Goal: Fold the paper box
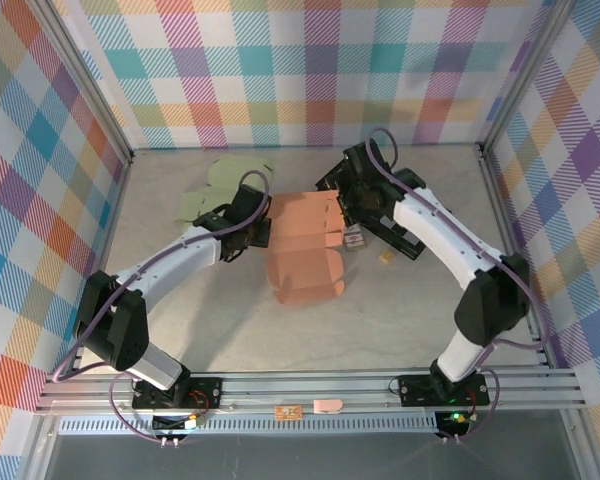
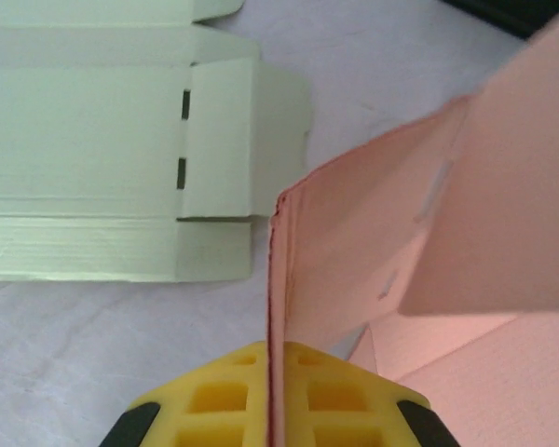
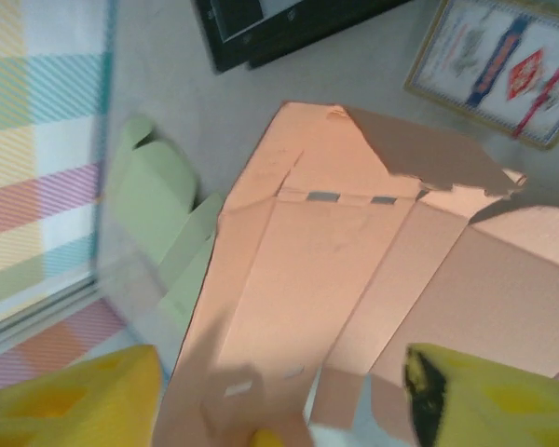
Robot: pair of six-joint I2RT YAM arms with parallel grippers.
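Top external view, from the left: a single pale green blank (image 1: pixel 218 188) lies flat on the counter (image 1: pixel 180 320). Just beside it the left jaws are closed tight on the left edge of the paper box (image 1: pixel 302 250), a pink die-cut sheet lying mid-counter between the two arms, partly creased with one wall raised. From the left wrist, the yellow fingers (image 2: pixel 205 400) pinch that raised wall edge-on, the card upright between them. The box looks light and thin, stiff across a panel but ready to bend at its scored lines and slots. I judge it would slide on the smooth counter and crumple if squeezed mid-panel, so the sound holds are panel edges close to a crease, one side pinned while the other is turned up. Further right, the right jaws stand wide apart over the box's far flaps with nothing held, one finger (image 3: pixel 65 400) on each side of the pink card in the right wrist view. Beyond lie a black flat object (image 3: pixel 298 28) and a small printed card (image 3: pixel 498 60) with blue and red marks, its writing too blurred to read. The box itself bears no print that I can see.
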